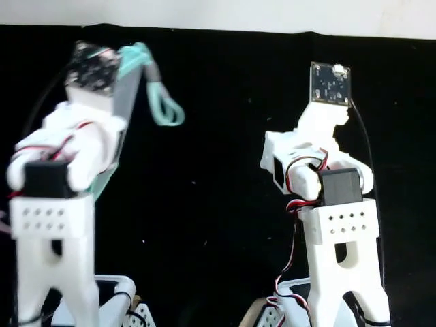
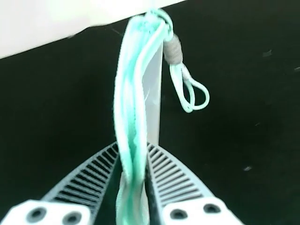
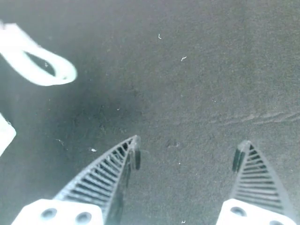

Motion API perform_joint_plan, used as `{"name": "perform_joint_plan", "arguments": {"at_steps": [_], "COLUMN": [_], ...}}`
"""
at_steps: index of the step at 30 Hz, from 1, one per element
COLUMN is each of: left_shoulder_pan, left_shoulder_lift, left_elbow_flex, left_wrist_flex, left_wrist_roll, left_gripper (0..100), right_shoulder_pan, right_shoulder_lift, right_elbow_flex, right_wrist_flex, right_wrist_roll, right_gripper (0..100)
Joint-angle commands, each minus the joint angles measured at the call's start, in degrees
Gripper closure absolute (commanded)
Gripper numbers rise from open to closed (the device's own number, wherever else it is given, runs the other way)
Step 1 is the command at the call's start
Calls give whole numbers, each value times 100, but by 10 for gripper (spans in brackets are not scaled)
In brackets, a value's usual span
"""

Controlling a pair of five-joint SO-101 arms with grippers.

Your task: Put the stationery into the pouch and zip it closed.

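Note:
A mint-green pouch (image 1: 131, 68) with a clear side is held up in the air over the back left of the black table. My left gripper (image 2: 135, 165) is shut on its near end, with the pouch's green zipper edge (image 2: 129, 93) running away from the fingers. A grey-bound cord loop (image 2: 190, 93) hangs from the pouch's far end. My right gripper (image 3: 187, 157) is open just above bare black cloth, nothing between its fingers; the cord loop (image 3: 44, 70) hangs off to its side. The right arm (image 1: 317, 163) stands at mid right.
Black cloth (image 1: 218, 204) covers the table. A white strip (image 1: 272, 13) runs along the far edge behind it. Both arms' white bases (image 1: 51, 259) (image 1: 344, 266) stand at the front, with cables beside them.

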Motion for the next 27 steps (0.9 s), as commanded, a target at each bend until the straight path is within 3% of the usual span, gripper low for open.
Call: {"name": "perform_joint_plan", "arguments": {"at_steps": [1,7,13,20,27], "left_shoulder_pan": [980,2202,2396,2413,3178], "left_shoulder_lift": [699,1191,1262,1156,365], "left_elbow_flex": [13,57,48,-110,-822], "left_wrist_flex": [-290,-255,273,976,2189], "left_wrist_roll": [466,633,607,624,589], "left_gripper": [993,993,988,753,727], "right_shoulder_pan": [22,22,22,22,22], "right_shoulder_lift": [-145,-145,-145,-145,-145], "right_elbow_flex": [-189,-189,-189,-189,-189], "right_wrist_flex": [-48,-48,-48,-75,-92], "right_wrist_roll": [-44,-44,-44,-44,-44], "right_gripper": [684,684,684,684,684]}}
